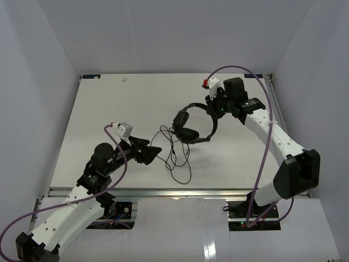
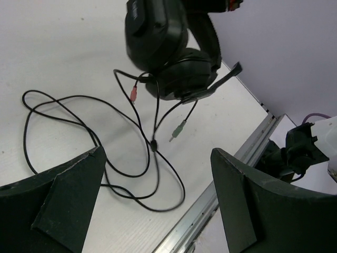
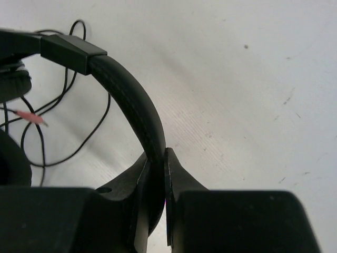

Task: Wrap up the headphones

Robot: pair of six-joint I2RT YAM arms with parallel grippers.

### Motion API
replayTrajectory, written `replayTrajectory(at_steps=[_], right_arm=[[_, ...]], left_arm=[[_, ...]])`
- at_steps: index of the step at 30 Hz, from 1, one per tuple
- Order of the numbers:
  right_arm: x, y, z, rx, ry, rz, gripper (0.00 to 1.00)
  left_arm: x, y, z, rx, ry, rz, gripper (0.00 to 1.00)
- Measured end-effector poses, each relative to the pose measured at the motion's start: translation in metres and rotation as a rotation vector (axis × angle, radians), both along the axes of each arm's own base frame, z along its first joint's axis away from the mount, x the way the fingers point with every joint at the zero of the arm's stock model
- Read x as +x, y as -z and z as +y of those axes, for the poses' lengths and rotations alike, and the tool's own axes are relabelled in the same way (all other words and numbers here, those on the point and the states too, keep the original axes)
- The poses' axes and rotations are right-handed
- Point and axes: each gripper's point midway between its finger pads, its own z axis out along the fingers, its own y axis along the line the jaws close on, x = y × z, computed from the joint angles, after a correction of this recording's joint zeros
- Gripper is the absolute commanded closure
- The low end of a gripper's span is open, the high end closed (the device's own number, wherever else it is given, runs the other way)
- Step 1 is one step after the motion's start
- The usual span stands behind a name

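The black headphones point(image 1: 192, 124) are near the table's middle, earcups to the left. My right gripper point(image 1: 212, 108) is shut on the arched headband point(image 3: 131, 95), which runs between its two fingers point(image 3: 156, 158). The thin black cord point(image 1: 175, 158) lies in loose loops on the table in front of the earcups. In the left wrist view the earcups point(image 2: 168, 58) are at the top, with the cord point(image 2: 79, 113), a pink plug point(image 2: 134, 94) and a green plug point(image 2: 180, 129) below them. My left gripper point(image 1: 156, 152) is open and empty, just left of the cord loops point(image 2: 157, 154).
The table's metal front rail point(image 1: 163, 192) runs close in front of the cord loops and shows in the left wrist view point(image 2: 231, 174). White walls enclose the table on three sides. Purple arm cables point(image 1: 264, 158) hang off both arms.
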Motion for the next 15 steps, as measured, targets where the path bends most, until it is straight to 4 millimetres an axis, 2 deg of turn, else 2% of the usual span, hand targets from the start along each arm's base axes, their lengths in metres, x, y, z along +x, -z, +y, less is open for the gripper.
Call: replayTrajectory(at_steps=[3, 8, 11, 15], right_arm=[[-0.011, -0.015, -0.014, 0.040, 0.116, -0.044, 0.92], [-0.020, -0.023, -0.037, 0.076, 0.275, -0.096, 0.92], [-0.021, -0.026, -0.046, 0.089, 0.323, -0.126, 0.92], [-0.023, -0.031, -0.048, 0.137, 0.302, -0.123, 0.92]], left_arm=[[0.002, 0.010, -0.006, 0.012, 0.020, 0.058, 0.09], [0.001, 0.027, -0.016, 0.039, 0.062, 0.128, 0.08], [0.000, 0.025, -0.021, 0.038, 0.098, 0.110, 0.07], [0.003, 0.020, -0.029, 0.047, 0.141, 0.042, 0.06]])
